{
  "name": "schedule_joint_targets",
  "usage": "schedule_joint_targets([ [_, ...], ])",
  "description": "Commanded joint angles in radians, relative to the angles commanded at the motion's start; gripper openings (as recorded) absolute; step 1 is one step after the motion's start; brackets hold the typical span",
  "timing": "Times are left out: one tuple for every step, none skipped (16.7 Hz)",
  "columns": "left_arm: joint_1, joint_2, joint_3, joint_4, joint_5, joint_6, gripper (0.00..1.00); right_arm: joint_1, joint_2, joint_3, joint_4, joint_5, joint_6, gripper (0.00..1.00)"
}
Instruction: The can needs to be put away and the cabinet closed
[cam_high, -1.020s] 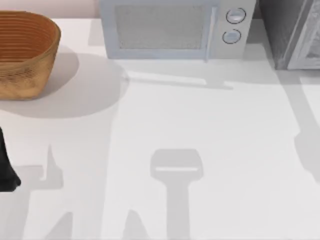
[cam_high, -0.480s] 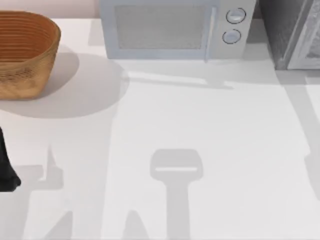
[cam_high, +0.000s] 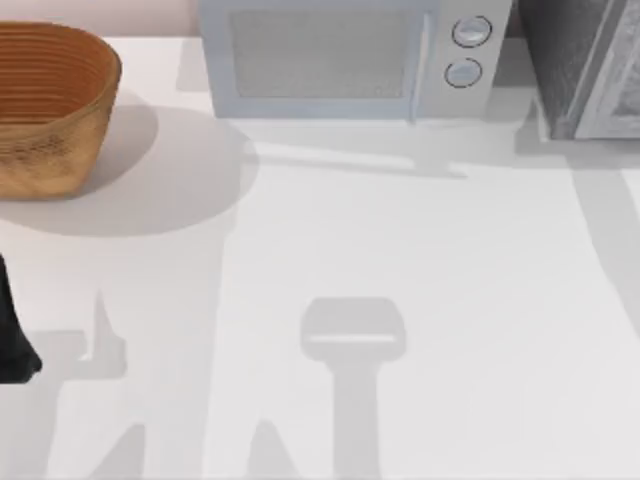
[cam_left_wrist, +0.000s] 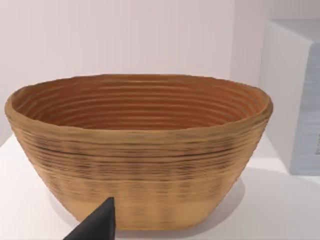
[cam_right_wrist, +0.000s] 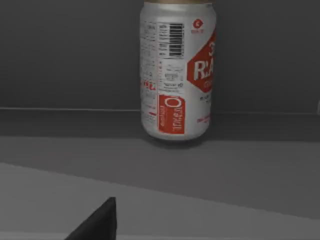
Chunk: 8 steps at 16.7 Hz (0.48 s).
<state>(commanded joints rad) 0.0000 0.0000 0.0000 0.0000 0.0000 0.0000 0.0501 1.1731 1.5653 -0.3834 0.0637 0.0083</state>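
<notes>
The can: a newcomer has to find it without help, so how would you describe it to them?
Start at the grey cabinet at the table's far right corner, beside the microwave. The can stands upright on a dark shelf, as the right wrist view shows. It is a silver cylinder with red label panels, a barcode and a gold top.

The can (cam_right_wrist: 176, 70) loses its top at the right wrist view's edge. In the top view, the cabinet (cam_high: 585, 65) at the table's far right corner and the basket (cam_high: 50, 105) at its left edge are cropped.
</notes>
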Motion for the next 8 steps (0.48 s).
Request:
schedule_joint_targets([
  [0.0, 0.0, 0.0, 0.0, 0.0, 0.0, 1.0, -0.004, -0.084, -0.111, 0.027, -0.005, -0.001, 1.0],
  [0.0, 0.0, 0.0, 0.0, 0.0, 0.0, 1.0, -0.008, -0.167, -0.222, 0.055, -0.01, -0.001, 1.0],
  [0.0, 0.0, 0.0, 0.0, 0.0, 0.0, 1.0, -0.012, -0.251, -0.333, 0.082, -0.015, -0.002, 1.0],
  [0.0, 0.0, 0.0, 0.0, 0.0, 0.0, 1.0, -0.015, -0.334, -0.443, 0.109, -0.019, -0.003, 1.0],
  [0.0, 0.0, 0.0, 0.0, 0.0, 0.0, 1.0, -0.019, -0.415, -0.552, 0.136, -0.024, -0.003, 1.0],
  [0.0, 0.0, 0.0, 0.0, 0.0, 0.0, 1.0, -0.022, -0.495, -0.659, 0.162, -0.028, -0.004, 1.0],
  [0.0, 0.0, 0.0, 0.0, 0.0, 0.0, 1.0, -0.026, -0.573, -0.763, 0.187, -0.032, -0.004, 1.0],
  [0.0, 0.0, 0.0, 0.0, 0.0, 0.0, 1.0, -0.029, -0.649, -0.864, 0.212, -0.036, -0.005, 1.0],
])
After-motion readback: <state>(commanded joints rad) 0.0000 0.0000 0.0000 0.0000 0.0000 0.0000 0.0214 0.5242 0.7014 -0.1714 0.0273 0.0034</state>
